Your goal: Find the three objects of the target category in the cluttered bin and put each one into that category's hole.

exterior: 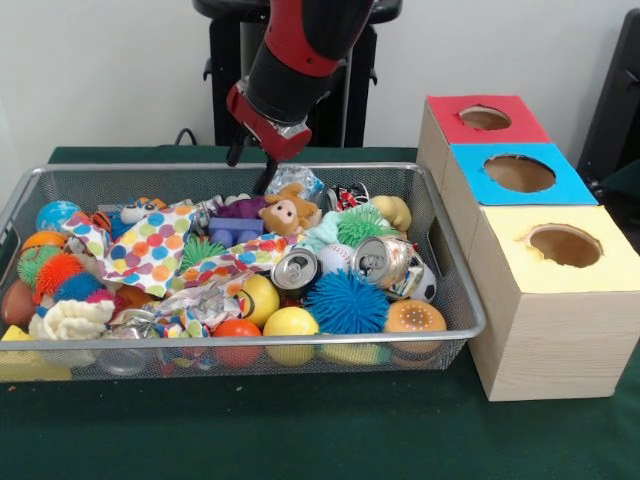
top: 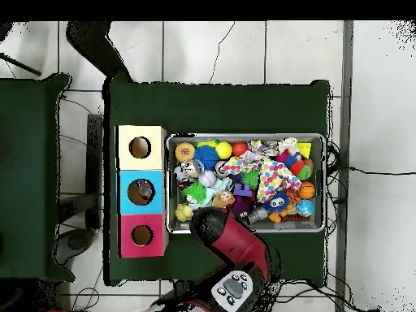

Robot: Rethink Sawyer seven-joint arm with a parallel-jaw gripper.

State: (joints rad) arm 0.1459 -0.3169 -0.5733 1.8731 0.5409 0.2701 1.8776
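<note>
The table (exterior: 300, 440), covered in dark green cloth, carries every item noted below. The large shallow rectangular basket of silver wire mesh (exterior: 455, 265) sits on it, filled edge to edge with mixed clutter. In the front view it lies left of the boxes, nearly touching the yellow one.

The red and black robot arm (exterior: 295, 60) descends from above over the basket's far rim. Its jaws (exterior: 255, 165) hang at that rim, just above a tan plush animal (exterior: 290, 212). Two dark tips are visible, and the jaws are spread wide; nothing is visibly held.

Three wooden boxes stand in a row beside the basket, each with a round hole in a coloured top: the yellow-topped box (exterior: 545, 300) nearest the camera, the blue-topped box (exterior: 520, 175) in the middle, the red-topped box (exterior: 485, 118) farthest.

Contents observed, by size: a crumpled sheet of white polka-dot paper (exterior: 150, 250) at left centre; a blue spiky rubber ball (exterior: 345, 300) near the front; a green spiky ball (exterior: 362, 225) behind it; two smooth yellow balls (exterior: 290, 322) at the front wall; two crushed silver drink cans (exterior: 382, 260) at centre; an orange speckled ball (exterior: 415, 318) at the front right corner; a purple building brick (exterior: 235, 232) beside the plush animal.
</note>
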